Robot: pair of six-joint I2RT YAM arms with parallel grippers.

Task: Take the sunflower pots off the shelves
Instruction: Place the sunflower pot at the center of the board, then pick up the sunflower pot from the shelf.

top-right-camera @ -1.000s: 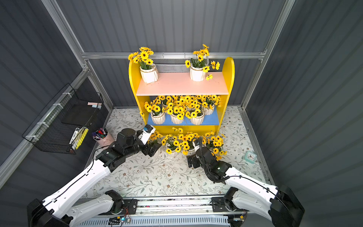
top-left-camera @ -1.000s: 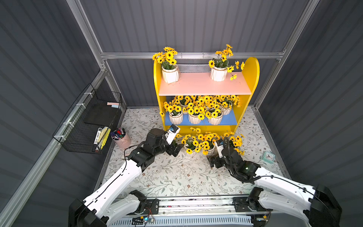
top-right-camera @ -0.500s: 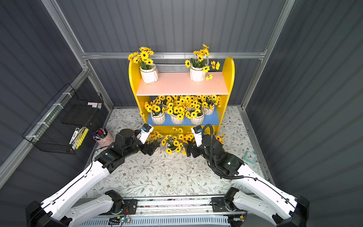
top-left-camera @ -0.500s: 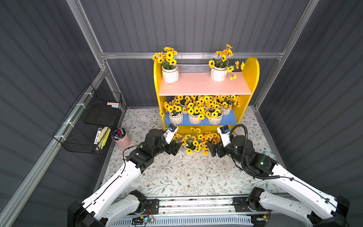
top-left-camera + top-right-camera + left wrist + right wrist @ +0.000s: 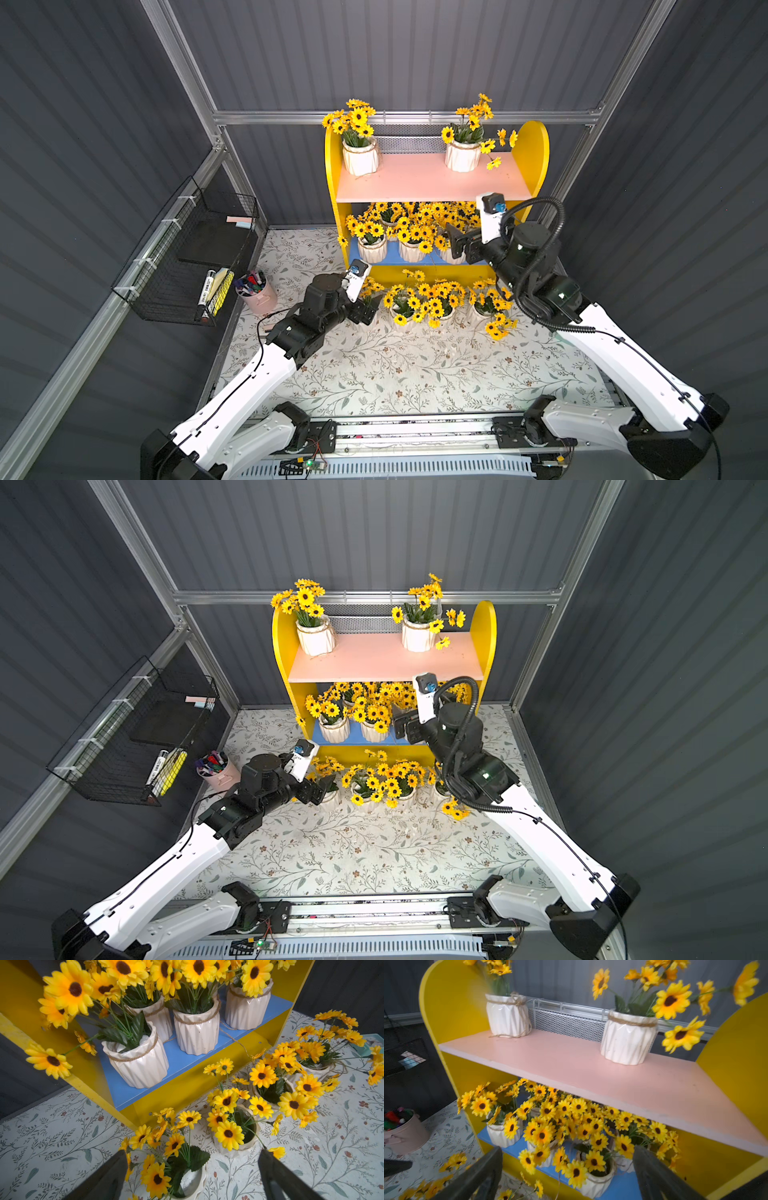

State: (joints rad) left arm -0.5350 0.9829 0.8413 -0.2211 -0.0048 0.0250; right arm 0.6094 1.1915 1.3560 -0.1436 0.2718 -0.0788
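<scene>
Yellow blooms (image 5: 415,218) masking white ribbed pots (image 5: 371,249) on blue board (image 5: 392,254); left pincer (image 5: 192,1153), right pincer (image 5: 566,1148) gaping, released; floral tabletop (image 5: 415,374), grey corrugated walls (image 5: 415,54) enclosing.

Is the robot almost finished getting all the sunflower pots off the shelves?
Not yet. Done: several sunflower pots stand on the floral mat. In hand: nothing is held; the open left gripper straddles one of those, and the open right gripper faces the blue lower board. Left: two pots on the pink upper board, plus a crowd of pots on the blue one.
</scene>
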